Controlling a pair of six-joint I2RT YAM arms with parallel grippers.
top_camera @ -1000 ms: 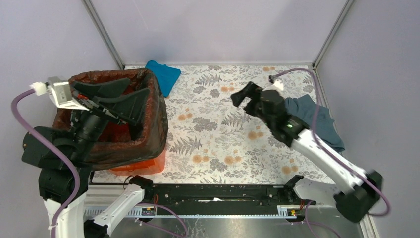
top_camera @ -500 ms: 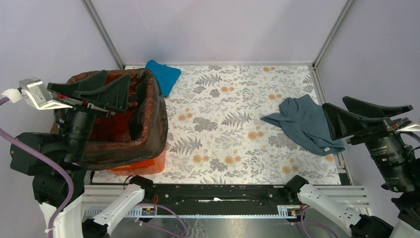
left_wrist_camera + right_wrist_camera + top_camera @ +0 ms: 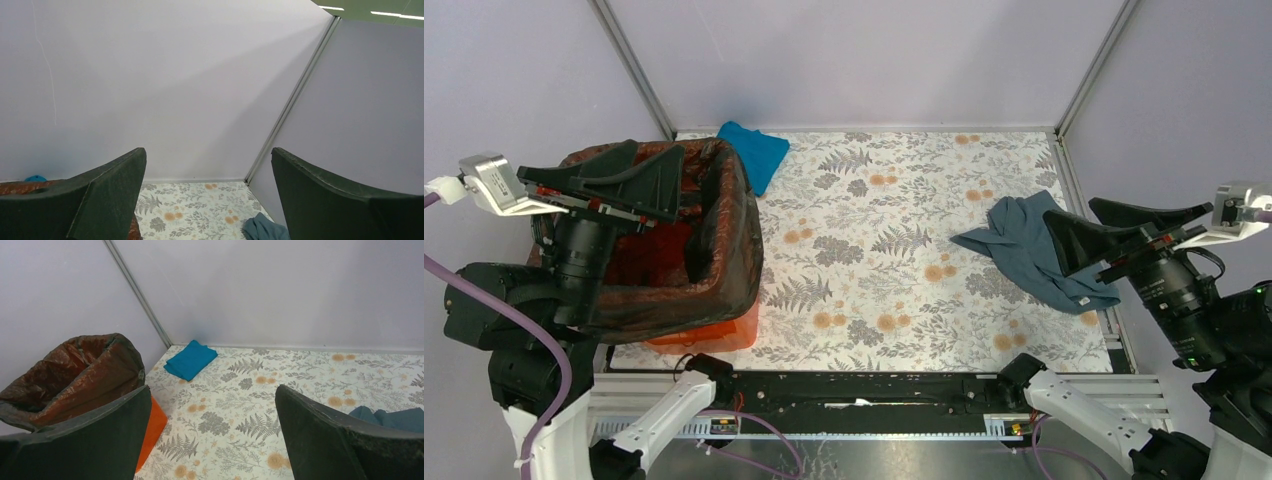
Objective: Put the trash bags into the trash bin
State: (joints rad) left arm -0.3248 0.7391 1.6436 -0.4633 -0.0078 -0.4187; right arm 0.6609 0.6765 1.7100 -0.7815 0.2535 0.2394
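Observation:
The black trash bag (image 3: 736, 250) lines the orange trash bin (image 3: 714, 336) at the table's left, its creased film folded out over the rim and down the walls. The right wrist view shows the same bag (image 3: 75, 375) with an orange corner of the bin (image 3: 152, 422) below it. My left gripper (image 3: 656, 170) hangs open above the bin, holding nothing; its wrist view looks past the gripper (image 3: 207, 155) at the back wall. My right gripper (image 3: 1072, 215) is open and empty, raised at the right edge over the grey-blue cloth, and faces the bin (image 3: 212, 390).
A small teal cloth (image 3: 754, 150) lies folded at the back, just right of the bin. A crumpled grey-blue cloth (image 3: 1029, 250) lies at the right side of the flowered table. Grey walls close in the back and both sides.
My right arm has risen from near the table's middle to the right edge, over the grey-blue cloth. My left gripper has stayed above the bin. Both stayed open.

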